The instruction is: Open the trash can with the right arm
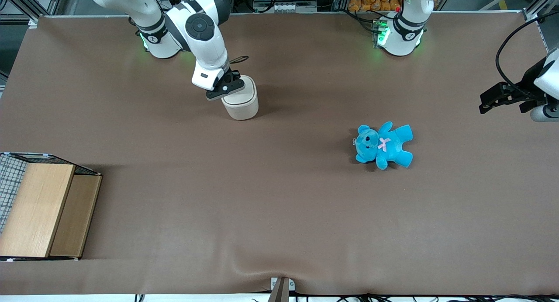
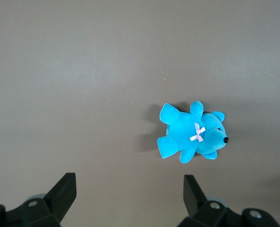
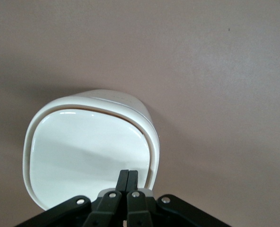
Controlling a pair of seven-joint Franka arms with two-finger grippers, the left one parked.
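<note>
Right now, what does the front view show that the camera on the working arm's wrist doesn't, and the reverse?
Only the front view shows the blue teddy, the wooden box and the whole right arm.

Only the right wrist view shows the trash can's lid close up, lying flat and closed, with the fingers pressed together.

Both show the trash can on the brown table and the gripper at its lid.
</note>
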